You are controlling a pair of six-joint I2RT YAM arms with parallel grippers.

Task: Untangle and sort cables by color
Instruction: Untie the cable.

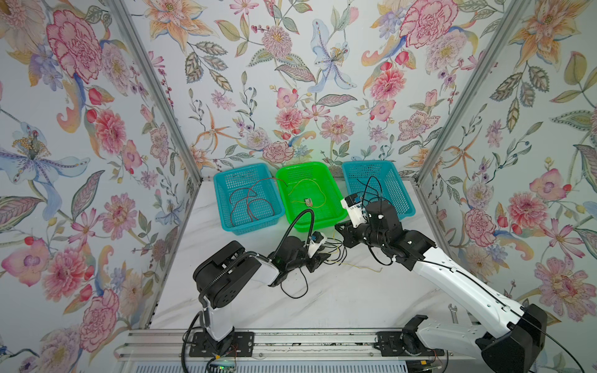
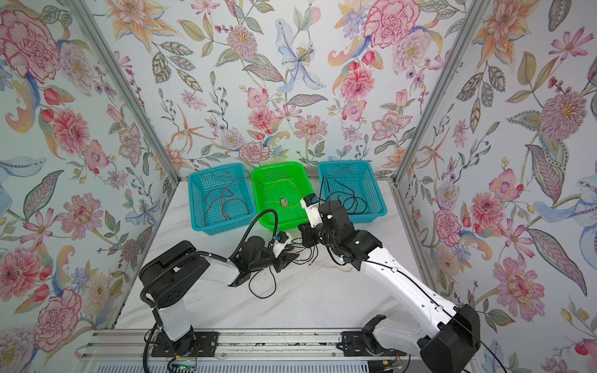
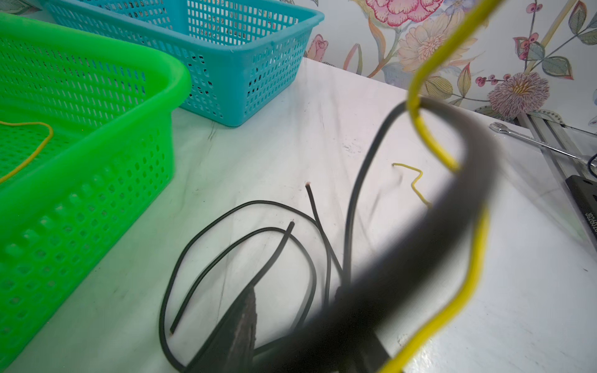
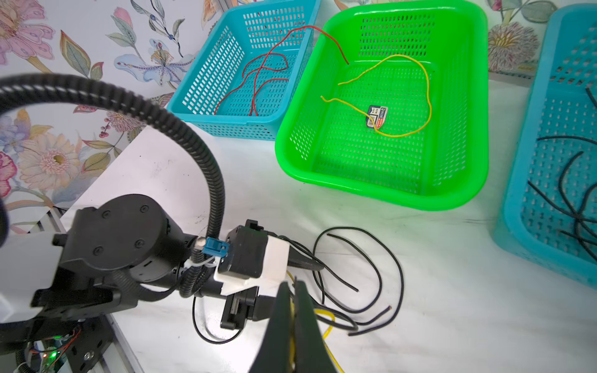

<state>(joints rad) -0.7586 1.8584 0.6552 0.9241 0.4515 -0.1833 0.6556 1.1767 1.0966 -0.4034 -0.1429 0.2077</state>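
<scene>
Several loose black cables point(image 4: 381, 274) lie tangled with a yellow cable point(image 3: 478, 258) on the white table in front of the baskets. My right gripper point(image 4: 292, 285) is shut on the yellow cable, which rises in a curve past the left wrist camera. My left gripper point(image 3: 295, 294) sits low over the black cables point(image 3: 200, 245), its jaws apart with black strands between them. Red cables point(image 1: 248, 200) lie in the left blue basket point(image 1: 223, 206). A yellow cable point(image 4: 426, 97) lies in the green basket point(image 1: 336, 193). Black cables point(image 4: 575, 193) lie in the right blue basket point(image 1: 400, 190).
A small printed label point(image 4: 376, 116) lies in the green basket. A metal wrench point(image 1: 453, 311) rests near the table's front right edge. The left arm's ribbed hose point(image 4: 193, 135) arches above its wrist. The metal rail point(image 1: 290, 342) runs along the front.
</scene>
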